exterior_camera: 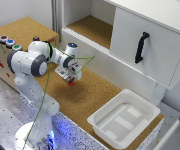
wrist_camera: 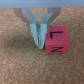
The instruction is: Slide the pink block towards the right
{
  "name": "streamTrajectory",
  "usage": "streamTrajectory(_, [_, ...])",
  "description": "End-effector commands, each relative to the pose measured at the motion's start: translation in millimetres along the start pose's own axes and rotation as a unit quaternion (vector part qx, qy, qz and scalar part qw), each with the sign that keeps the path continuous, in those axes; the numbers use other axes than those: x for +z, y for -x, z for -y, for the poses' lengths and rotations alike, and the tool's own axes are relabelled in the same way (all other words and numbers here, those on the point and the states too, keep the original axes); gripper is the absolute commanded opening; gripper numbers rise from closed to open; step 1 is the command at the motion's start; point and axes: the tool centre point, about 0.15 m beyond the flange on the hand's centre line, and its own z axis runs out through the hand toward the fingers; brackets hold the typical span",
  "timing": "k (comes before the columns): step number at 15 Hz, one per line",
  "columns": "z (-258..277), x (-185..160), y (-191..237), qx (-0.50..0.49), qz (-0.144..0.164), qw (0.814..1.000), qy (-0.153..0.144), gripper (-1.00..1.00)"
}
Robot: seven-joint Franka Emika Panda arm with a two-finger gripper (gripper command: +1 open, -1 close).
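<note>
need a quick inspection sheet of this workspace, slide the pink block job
surface: cork table, bare around the block
job's things: pink block on the cork, dark letter marks on two faces
clutter: white tray near the table end; coloured buttons on the box behind the arm
grippers: gripper down at the cork, fingers together, right beside the block, not around it
cables: green cable looped along the arm
surroundings: white cabinet, black handle; open shelf beside it

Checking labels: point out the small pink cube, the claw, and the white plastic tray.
Small pink cube (wrist_camera: 55, 42): wrist view, lettered face.
Claw (wrist_camera: 39, 44): wrist view, at fingertips, beside the cube.
White rectangular plastic tray (exterior_camera: 140, 98): exterior view, far rim.
</note>
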Motion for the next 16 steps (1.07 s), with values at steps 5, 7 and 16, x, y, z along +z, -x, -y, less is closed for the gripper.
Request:
streamTrajectory(5, [-54, -3, -1, 0.022, 0.007, 1.0, 0.011, -1.0])
streamTrajectory(7, [-61, -4, -1, 0.025, 0.008, 1.0, 0.014, -1.0])
streamTrajectory(16, [-107, -9, 7, 0.044, 0.003, 0.999, 0.002, -1.0])
